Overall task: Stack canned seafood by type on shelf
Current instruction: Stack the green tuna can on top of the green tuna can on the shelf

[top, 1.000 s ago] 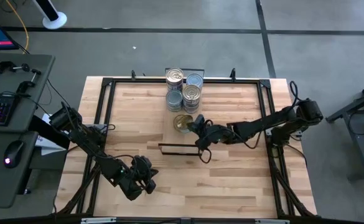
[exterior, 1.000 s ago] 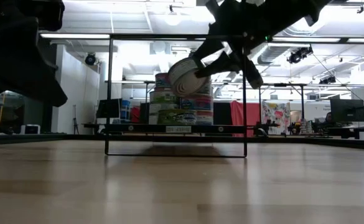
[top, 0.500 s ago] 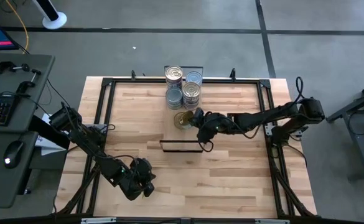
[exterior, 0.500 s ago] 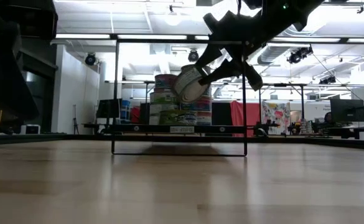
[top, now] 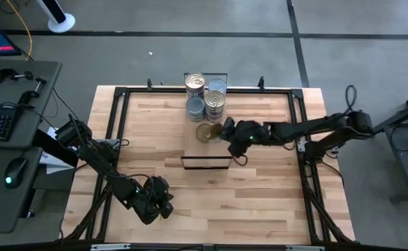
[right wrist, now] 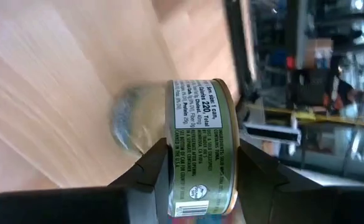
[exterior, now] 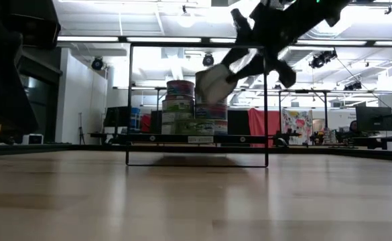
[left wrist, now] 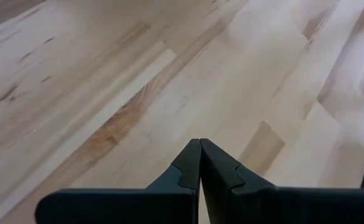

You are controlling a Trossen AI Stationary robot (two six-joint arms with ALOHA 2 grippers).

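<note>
right gripper [top: 221, 131] clamped on gold-topped tin [top: 205, 132], nudged closer to stacks [top: 205, 100] on shelf [top: 205, 150] | left gripper [top: 163, 206] pinched shut, parked same spot

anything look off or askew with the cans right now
Only the tin in the right gripper: it hangs tilted in mid-air above the shelf, beside the stacked tins, which stand upright. Nothing looks spilled or dented. The left gripper waits shut near the table's front.
</note>
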